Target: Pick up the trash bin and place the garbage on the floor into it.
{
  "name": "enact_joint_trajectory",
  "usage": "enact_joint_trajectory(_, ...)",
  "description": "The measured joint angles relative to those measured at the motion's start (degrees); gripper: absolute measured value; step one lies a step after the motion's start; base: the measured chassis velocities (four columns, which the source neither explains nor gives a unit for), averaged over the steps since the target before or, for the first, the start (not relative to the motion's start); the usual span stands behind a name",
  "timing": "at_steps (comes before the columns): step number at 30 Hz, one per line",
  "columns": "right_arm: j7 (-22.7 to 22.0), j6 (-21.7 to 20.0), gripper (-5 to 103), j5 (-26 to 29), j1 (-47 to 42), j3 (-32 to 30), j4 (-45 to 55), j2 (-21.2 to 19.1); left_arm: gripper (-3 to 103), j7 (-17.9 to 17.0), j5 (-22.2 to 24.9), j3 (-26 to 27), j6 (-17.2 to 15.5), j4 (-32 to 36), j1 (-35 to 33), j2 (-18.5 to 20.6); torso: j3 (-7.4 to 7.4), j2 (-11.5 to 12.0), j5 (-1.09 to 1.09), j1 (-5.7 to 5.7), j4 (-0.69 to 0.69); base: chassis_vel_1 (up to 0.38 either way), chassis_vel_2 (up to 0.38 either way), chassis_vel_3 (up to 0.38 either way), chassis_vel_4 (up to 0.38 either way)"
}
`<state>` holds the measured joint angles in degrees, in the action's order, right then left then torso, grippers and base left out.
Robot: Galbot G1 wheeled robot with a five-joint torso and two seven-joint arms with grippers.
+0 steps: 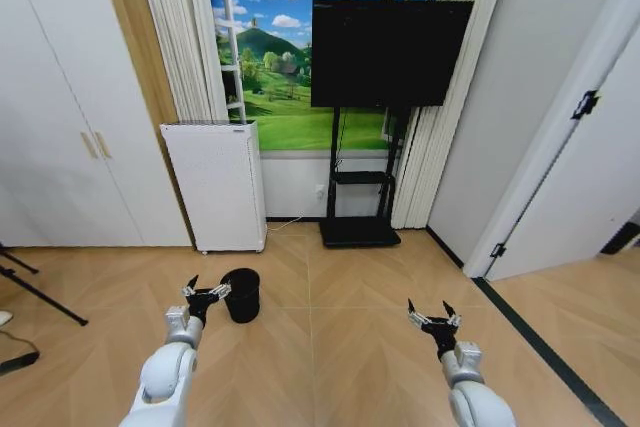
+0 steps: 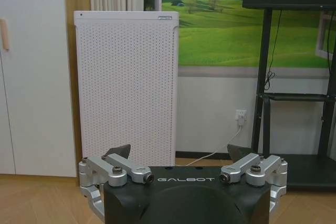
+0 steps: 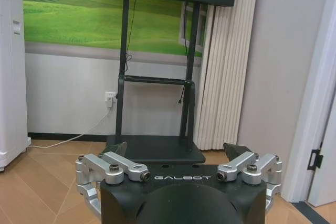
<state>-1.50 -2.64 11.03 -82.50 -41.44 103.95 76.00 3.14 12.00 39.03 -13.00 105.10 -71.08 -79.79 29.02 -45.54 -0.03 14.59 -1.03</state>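
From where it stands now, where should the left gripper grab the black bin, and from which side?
Probably the rim of the trash bin, from above. It stands upright on the floor with its round mouth open upward, so one finger can drop inside and one outside the thin wall; the body looks too wide to span. The left gripper is open, right beside its left edge.

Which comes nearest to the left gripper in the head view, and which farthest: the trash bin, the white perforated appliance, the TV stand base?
From the left gripper:
1. trash bin, right beside it on the floor.
2. white perforated appliance, behind, against the wall.
3. TV stand base, farther off to the right.
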Motion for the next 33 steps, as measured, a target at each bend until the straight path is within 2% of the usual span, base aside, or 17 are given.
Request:
enact_joint_trajectory(13,-0.04,-0.15,100,-0.79,-0.60,-0.29,0.89,1.02,100,0.56,0.52,0.81,0.44,0.13,-0.51,0.09,-0.03,0.04,0.02,-0.02,-0.02,0.213,-0.209,-0.208,0.210)
enact_joint_trajectory(16,-0.04,-0.18,100,-0.83,-0.60,-0.41,0.90,1.23,100,0.56,0.45,0.86,0.48,0.13,-0.88,-0.01,-0.03,0.05,0.00,-0.02,0.01,0.224,-0.216,-0.204,0.222)
enact_joint_trajectory(21,-0.05,0.94,100,-0.57,-0.38,-0.43,0.49,1.38,100,0.23,0.38,0.89,0.78,0.10,-0.90,-0.09,-0.06,0.04,0.02,-0.07,-0.02,0.186,-0.195,-0.177,0.174)
enact_joint_trajectory(33,-0.62,1.70,100,0.45,-0.01,-1.36,-0.28,1.02,100,-0.24,0.23,0.35,1.59,-0.34,-1.15,-1.30,-0.03,0.09,0.03,0.00,0.00,0.000,-0.002,0.000,0.003)
